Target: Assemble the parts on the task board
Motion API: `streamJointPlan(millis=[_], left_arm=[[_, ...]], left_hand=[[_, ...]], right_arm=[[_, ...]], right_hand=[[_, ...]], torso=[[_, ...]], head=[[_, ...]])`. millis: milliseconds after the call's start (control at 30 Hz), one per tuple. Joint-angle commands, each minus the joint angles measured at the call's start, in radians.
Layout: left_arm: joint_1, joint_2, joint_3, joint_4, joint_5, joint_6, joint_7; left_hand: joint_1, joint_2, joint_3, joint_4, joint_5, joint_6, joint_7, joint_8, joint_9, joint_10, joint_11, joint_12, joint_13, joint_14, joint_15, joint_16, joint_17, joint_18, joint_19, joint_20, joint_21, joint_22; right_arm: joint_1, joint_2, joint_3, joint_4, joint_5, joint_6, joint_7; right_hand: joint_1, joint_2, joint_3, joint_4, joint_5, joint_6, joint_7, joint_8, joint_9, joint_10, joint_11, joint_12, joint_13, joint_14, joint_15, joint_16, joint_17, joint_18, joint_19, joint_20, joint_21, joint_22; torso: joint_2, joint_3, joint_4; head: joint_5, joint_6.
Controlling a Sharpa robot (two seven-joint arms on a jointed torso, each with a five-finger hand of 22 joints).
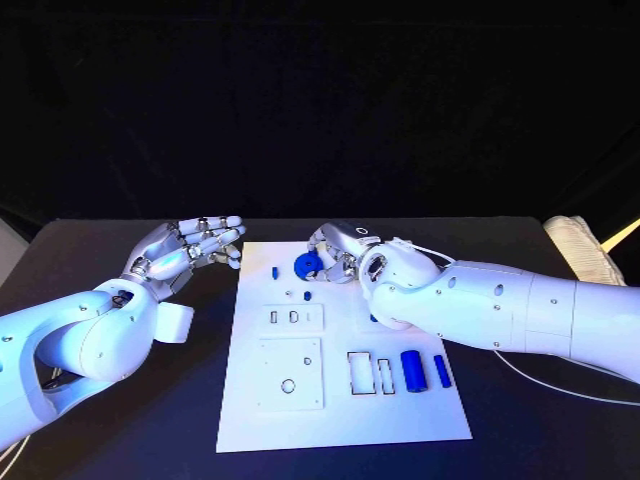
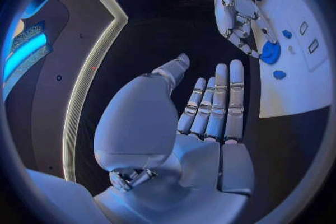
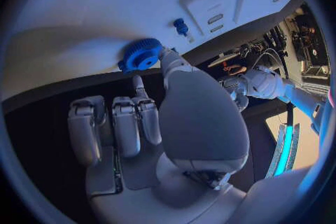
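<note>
Fingers of my right hand (image 1: 352, 258) are touching the blue gear (image 1: 309, 264) at the far end of the task board (image 1: 342, 415), thumb against its rim, though I cannot tell whether they are truly pinching it; I judge I am letting go of it. Off the board's edge, my left hand (image 1: 188, 246) is hovering flat, fingers straight and together, holding nothing and leaving room.
</note>
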Motion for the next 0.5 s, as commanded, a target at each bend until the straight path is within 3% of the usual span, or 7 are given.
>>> streamJointPlan(millis=[33,300,500], left_arm=[[0.001,0.001,0.001,0.0,-0.006,0.017,0.005],[0.001,-0.002,0.001,-0.001,-0.006,0.017,0.005],[0.001,-0.001,0.001,-0.001,-0.006,0.018,0.005]], left_hand=[[-0.002,0.011,0.001,-0.002,0.001,0.005,0.013,0.006,0.001,-0.005,0.0,0.004,-0.001,-0.006,-0.002,0.003,-0.001,0.014,-0.005,-0.002,0.003,0.001],[-0.002,0.011,0.001,-0.002,0.001,0.005,0.013,0.006,0.001,-0.005,0.0,0.004,-0.001,-0.006,-0.002,0.003,-0.001,0.014,-0.005,-0.002,0.003,0.001],[-0.003,0.011,0.002,-0.003,0.001,0.006,0.013,0.006,0.001,-0.006,0.0,0.004,-0.001,-0.007,-0.002,0.004,-0.002,0.014,-0.007,-0.002,0.005,0.002]], right_arm=[[0.0,-0.022,0.0,0.025,0.011,-0.007,0.017],[0.012,-0.117,0.002,0.109,0.053,-0.035,0.038],[0.019,-0.138,0.002,0.125,0.095,-0.011,0.058]], right_hand=[[0.002,0.015,-0.01,0.0,0.011,-0.004,-0.002,0.0,-0.001,0.093,0.004,-0.003,0.249,0.106,0.009,0.006,0.263,-0.013,0.102,0.01,0.001,0.258],[0.016,0.035,-0.003,-0.005,0.042,0.022,-0.008,0.012,0.001,0.1,-0.001,0.004,0.256,0.106,0.005,0.006,0.263,-0.013,0.103,0.008,0.003,0.261],[0.028,0.045,0.014,-0.008,0.055,0.031,-0.011,0.015,0.001,0.106,-0.004,0.01,0.263,0.106,0.002,0.006,0.263,-0.014,0.105,0.005,0.005,0.263]], torso=[[-0.001,0.0016,-0.0004],[-0.002,0.0026,-0.005],[-0.001,0.0042,-0.0092]], head=[[0.002,0.0],[0.003,0.003],[0.005,0.007]])
